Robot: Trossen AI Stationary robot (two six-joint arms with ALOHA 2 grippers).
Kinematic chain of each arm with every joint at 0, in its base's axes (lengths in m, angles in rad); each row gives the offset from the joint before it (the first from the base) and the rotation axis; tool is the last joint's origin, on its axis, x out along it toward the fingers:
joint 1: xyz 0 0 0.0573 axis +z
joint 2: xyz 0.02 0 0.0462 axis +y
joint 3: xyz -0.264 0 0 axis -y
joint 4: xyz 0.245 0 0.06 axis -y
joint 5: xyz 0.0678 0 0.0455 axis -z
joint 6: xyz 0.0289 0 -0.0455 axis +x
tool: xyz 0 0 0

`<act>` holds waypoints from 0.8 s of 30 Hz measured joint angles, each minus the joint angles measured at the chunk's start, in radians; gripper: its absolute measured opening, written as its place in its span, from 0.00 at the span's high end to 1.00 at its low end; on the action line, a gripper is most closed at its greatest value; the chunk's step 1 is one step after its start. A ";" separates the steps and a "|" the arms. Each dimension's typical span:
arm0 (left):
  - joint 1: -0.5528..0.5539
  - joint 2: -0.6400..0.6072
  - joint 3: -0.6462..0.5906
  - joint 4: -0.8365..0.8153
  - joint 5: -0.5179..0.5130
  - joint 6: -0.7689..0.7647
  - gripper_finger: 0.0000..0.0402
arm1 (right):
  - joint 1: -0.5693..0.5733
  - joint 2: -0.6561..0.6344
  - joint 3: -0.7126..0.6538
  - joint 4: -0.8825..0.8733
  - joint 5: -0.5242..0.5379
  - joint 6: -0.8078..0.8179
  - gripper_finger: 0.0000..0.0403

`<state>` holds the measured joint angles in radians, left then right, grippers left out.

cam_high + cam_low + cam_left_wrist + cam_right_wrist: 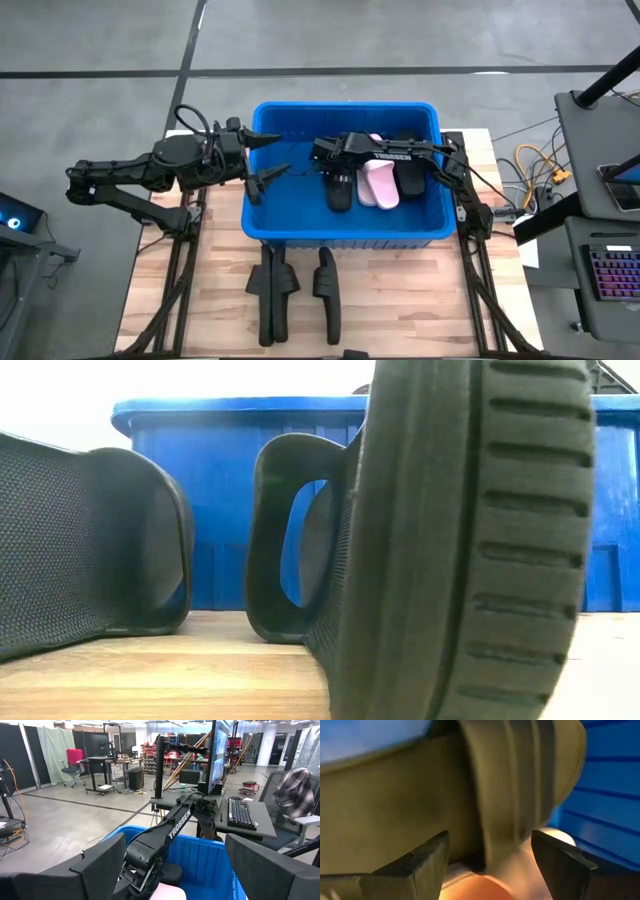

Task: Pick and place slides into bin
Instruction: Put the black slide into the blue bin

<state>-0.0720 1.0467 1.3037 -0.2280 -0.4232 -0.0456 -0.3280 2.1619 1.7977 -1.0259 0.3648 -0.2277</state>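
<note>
Pink slide [380, 184] and black slides lie in the bin [262, 222]; right gripper [335, 170] spread, left gripper [268, 160] spread; three black slides [272, 290] remain lower centre.

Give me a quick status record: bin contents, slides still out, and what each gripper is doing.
bin: blue tub at the table's middle
slides in bin: pale pink slide, black slides either side of it, exact count unclear
slides on table: three black slides on the wood in front of the bin
right gripper: open, reaching inside the bin above the slides there, holding nothing
left gripper: open, empty, over the bin's left end
task state: not finished
</note>
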 joint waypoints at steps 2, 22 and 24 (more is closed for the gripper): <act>0.000 -0.001 0.000 0.000 0.000 0.000 0.19 | 0.002 -0.010 0.000 0.010 -0.030 0.000 0.33; -0.001 -0.062 0.000 -0.001 0.097 0.000 0.19 | 0.019 -0.081 0.435 -0.028 -0.575 0.253 0.38; -0.001 -0.075 0.000 -0.003 0.097 0.000 0.19 | 0.038 -0.099 0.498 -0.031 -0.573 0.262 0.39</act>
<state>-0.0727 0.9716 1.3037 -0.2309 -0.3267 -0.0459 -0.2896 2.0629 2.2958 -1.0568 -0.2085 0.0339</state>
